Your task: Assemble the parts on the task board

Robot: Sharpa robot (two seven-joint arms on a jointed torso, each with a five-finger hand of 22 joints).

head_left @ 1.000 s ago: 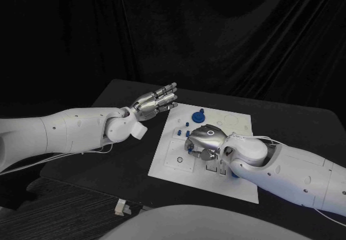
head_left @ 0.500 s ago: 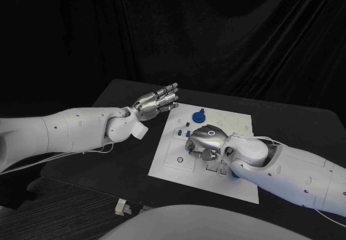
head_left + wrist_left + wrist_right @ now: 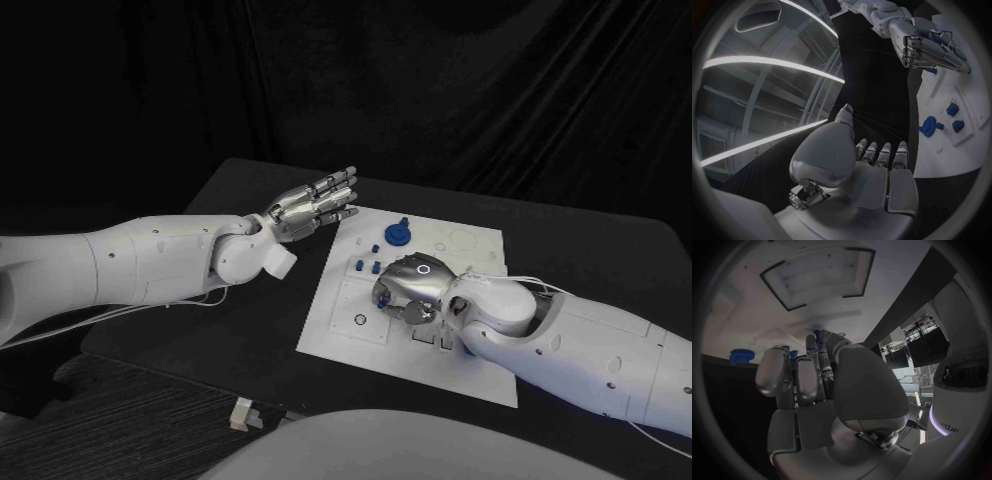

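Note:
The white task board (image 3: 346, 340) lies in the middle of the black table. My right hand (image 3: 414, 284) hovers over the board's middle with its fingers curled down, and a small blue part (image 3: 817, 334) shows between its fingertips. A round blue part (image 3: 394, 235) stands near the far edge of the board. Small blue pieces (image 3: 356, 265) lie just left of the right hand. My left hand (image 3: 309, 205) hovers off the board's far left corner, flat, fingers apart and holding nothing. From the left wrist, the right hand (image 3: 926, 47) appears curled over the board (image 3: 967, 100).
A small black ring (image 3: 359, 320) marks the board's left part. Dark tabletop (image 3: 245, 310) stretches left of the board, under my left arm. A small pale object (image 3: 245, 412) lies below the table's near edge.
My right hand has shifted very slightly over the board and covers more of the blue part under it. The left hand has not moved.

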